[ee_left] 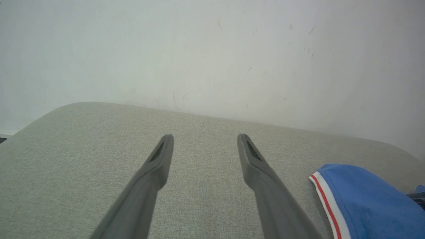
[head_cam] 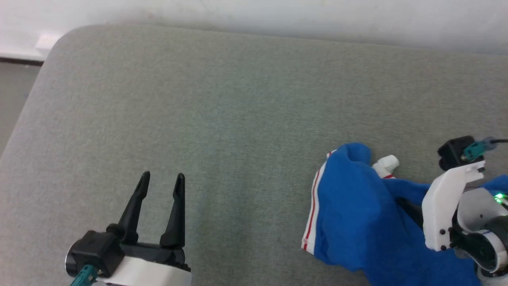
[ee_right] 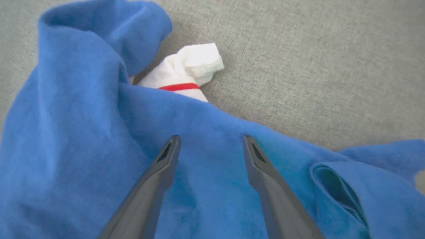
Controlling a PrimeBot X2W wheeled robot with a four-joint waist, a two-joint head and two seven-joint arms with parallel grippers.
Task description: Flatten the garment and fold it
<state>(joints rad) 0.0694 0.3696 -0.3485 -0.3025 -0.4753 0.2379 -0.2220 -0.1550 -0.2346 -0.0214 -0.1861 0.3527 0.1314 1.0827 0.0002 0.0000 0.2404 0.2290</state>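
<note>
The garment (head_cam: 357, 214) is a royal-blue shirt lying crumpled at the lower right of the grey cushioned surface, with a white red-striped edge on its left side and a small white piece poking out at its far side. In the right wrist view the blue cloth of the garment (ee_right: 83, 132) lies in loose folds under my right gripper (ee_right: 211, 141), whose two fingers stand apart just above it with nothing held. My left gripper (head_cam: 162, 179) hovers open over bare surface at the lower left, well clear of the garment (ee_left: 365, 199).
The grey cushioned surface (head_cam: 222, 103) has a rounded far-left corner and ends against a pale wall (head_cam: 278, 16) at the back. A strip of floor (head_cam: 14, 95) shows past its left edge. My right wrist housing (head_cam: 456, 198) sits above the shirt's right part.
</note>
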